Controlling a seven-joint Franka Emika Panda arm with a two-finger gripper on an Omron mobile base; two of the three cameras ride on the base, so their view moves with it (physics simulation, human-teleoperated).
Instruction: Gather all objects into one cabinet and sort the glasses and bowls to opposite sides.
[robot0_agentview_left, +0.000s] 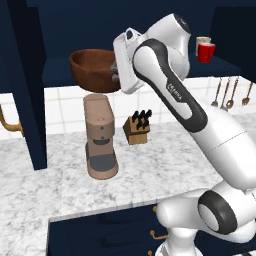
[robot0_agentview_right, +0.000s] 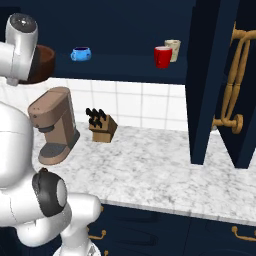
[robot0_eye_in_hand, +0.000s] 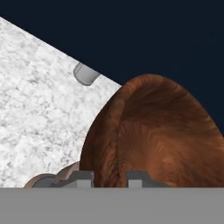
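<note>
My gripper (robot0_agentview_left: 116, 73) is shut on the rim of the big brown bowl (robot0_agentview_left: 92, 69), holding it in the air above the coffee machine, level with the open cabinet's shelf (robot0_agentview_right: 120, 67). In the hand view the bowl (robot0_eye_in_hand: 162, 131) stands on edge with its rim between my fingertips (robot0_eye_in_hand: 81, 178). My arm half hides the bowl (robot0_agentview_right: 44, 62) in the right base view. On the shelf stand the small blue mug (robot0_agentview_right: 81, 53) to the left and, to the right, the red cup (robot0_agentview_right: 162, 56) with the beige cup (robot0_agentview_right: 173, 49) just behind it. The red cup (robot0_agentview_left: 206, 52) and beige cup (robot0_agentview_left: 201, 41) also appear in the left base view.
A brown coffee machine (robot0_agentview_left: 100, 135) and a wooden knife block (robot0_agentview_left: 137, 129) stand on the marble counter (robot0_agentview_left: 55, 185) under the shelf. Open navy doors (robot0_agentview_left: 27, 85) (robot0_agentview_right: 210, 80) flank the cabinet, with brass handles (robot0_agentview_right: 232, 80). Utensils (robot0_agentview_left: 225, 95) hang on the right wall.
</note>
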